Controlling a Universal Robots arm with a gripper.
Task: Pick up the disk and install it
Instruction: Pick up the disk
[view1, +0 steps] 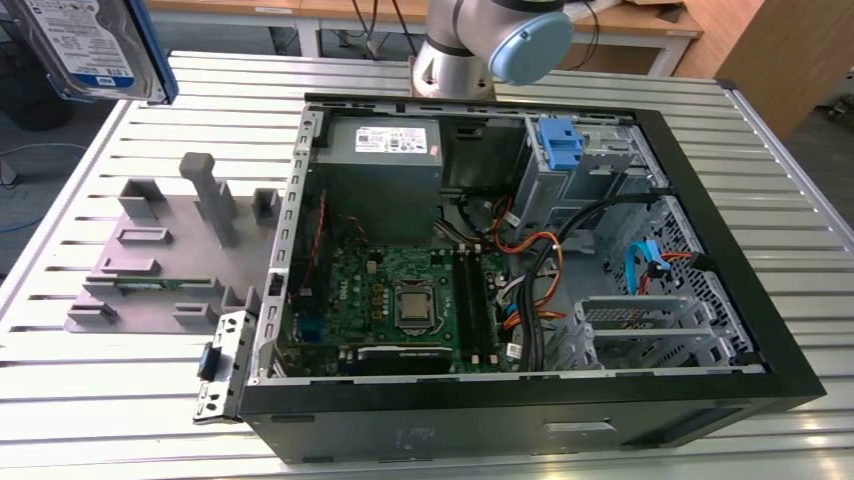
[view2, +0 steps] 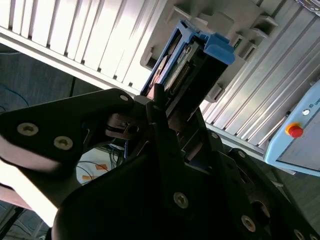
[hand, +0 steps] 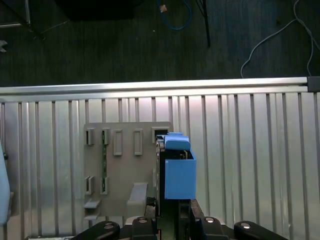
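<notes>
The disk (view1: 96, 45) hangs high in the air at the exterior view's far left, above the table's corner, its white-and-blue label facing the camera and a blue bracket along its edge. Both wrist views show my gripper (hand: 172, 209) shut on the disk (hand: 178, 170), edge-on, with the blue bracket end pointing away from the wrist. The dark fingers (view2: 159, 107) clamp the disk (view2: 192, 62) from both flat sides. Directly below it lies the grey fixture plate (hand: 125, 165).
The open computer case (view1: 747, 390) lies on the slatted metal table (view1: 107, 400), with a motherboard (view1: 400, 300), a grey power-supply box (view1: 380, 150) and a drive cage with a blue latch (view1: 561, 145). The grey fixture plate (view1: 174, 250) has upright posts. The arm's base (view1: 481, 45) stands behind the case.
</notes>
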